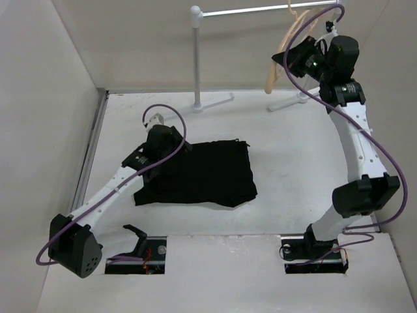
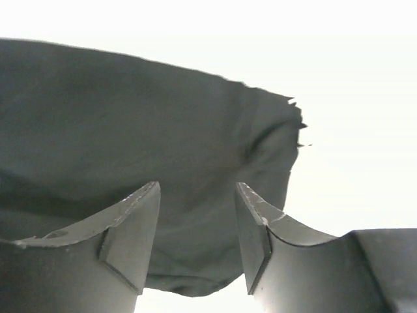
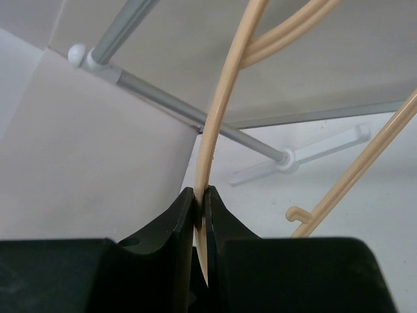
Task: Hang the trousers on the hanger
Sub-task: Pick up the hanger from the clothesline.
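Note:
The black trousers point(image 1: 202, 173) lie folded flat on the white table, mid-left. My left gripper point(image 1: 177, 147) hovers over their upper left corner, open, with the dark cloth point(image 2: 130, 143) between and beyond its fingers point(image 2: 140, 228). The tan hanger point(image 1: 287, 45) hangs from the silver rail at the back right. My right gripper point(image 1: 294, 60) is raised there and shut on one thin arm of the hanger point(image 3: 218, 111), pinched between the black fingertips point(image 3: 186, 208). The hanger's lower bar with its small hook point(image 3: 352, 186) shows at the right.
The silver rail point(image 1: 260, 10) runs across the back on a post point(image 1: 195, 59) with white feet point(image 1: 212, 103); it also shows in the right wrist view point(image 3: 169, 101). Pale walls close the left, back and right sides. Purple cables loop off both arms.

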`<state>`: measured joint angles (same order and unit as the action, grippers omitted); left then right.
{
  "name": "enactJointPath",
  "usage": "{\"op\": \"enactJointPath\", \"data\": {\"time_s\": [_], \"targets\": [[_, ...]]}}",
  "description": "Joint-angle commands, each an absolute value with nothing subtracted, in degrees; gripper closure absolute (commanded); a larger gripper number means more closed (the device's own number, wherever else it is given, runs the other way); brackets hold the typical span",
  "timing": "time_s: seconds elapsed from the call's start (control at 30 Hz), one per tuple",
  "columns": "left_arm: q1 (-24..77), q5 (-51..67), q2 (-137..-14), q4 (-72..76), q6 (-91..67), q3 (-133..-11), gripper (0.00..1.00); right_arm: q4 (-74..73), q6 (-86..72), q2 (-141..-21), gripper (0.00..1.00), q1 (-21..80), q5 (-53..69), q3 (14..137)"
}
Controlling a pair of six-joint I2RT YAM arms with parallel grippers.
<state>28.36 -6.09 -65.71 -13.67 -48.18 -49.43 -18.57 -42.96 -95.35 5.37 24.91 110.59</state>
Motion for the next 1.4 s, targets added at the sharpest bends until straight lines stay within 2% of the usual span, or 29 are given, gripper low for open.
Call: {"op": "enactJointPath", "data": {"time_s": [0.0,0.27,0.5,0.6,0.77,1.03,1.13,1.27,1.37], "targets": [[27.55,-3.7,-65.3,-12.83,-47.2,-57.98,0.52,-10.99,-40.17,-89.75,0.9,6.11,26.63,103.56],[30.45,-1.14,-73.99,-14.5,-42.54,-77.93,0.5,-9.93,-34.46,-84.38,0.91,7.33,28.74,93.44],[39.4,-0.79,-88.48,-18.61,-37.71,-98.58,0.44,-9.14,-31.73,-73.24,0.91,13.91,24.98,73.51],[43.01,-1.23,-94.02,-21.96,-36.04,-103.78,0.42,-9.67,-32.43,-69.36,0.92,17.34,22.77,66.47],[46.27,-2.37,-99.66,-24.08,-34.98,-105.12,0.4,-9.32,-35.24,-62.06,0.92,21.66,20.66,55.13],[49.17,-5.71,-104.32,-23.29,-34.54,-102.92,0.43,-10.11,-37.79,-55.64,0.91,25.79,18.1,47.47],[49.7,-6.06,-105.99,-22.77,-34.72,-102.66,0.5,-10.89,-38.14,-53.8,0.91,26.58,17.76,45.97],[50.14,-6.94,-106.87,-20.05,-35.33,-101.34,0.64,-12.13,-39.02,-51.42,0.91,26.85,17.67,43.86],[50.14,-4.85,-107.49,-18.02,-37.52,-100.2,0.63,-12.3,-39.72,-49.66,0.91,26.76,18.19,42.37]]}}
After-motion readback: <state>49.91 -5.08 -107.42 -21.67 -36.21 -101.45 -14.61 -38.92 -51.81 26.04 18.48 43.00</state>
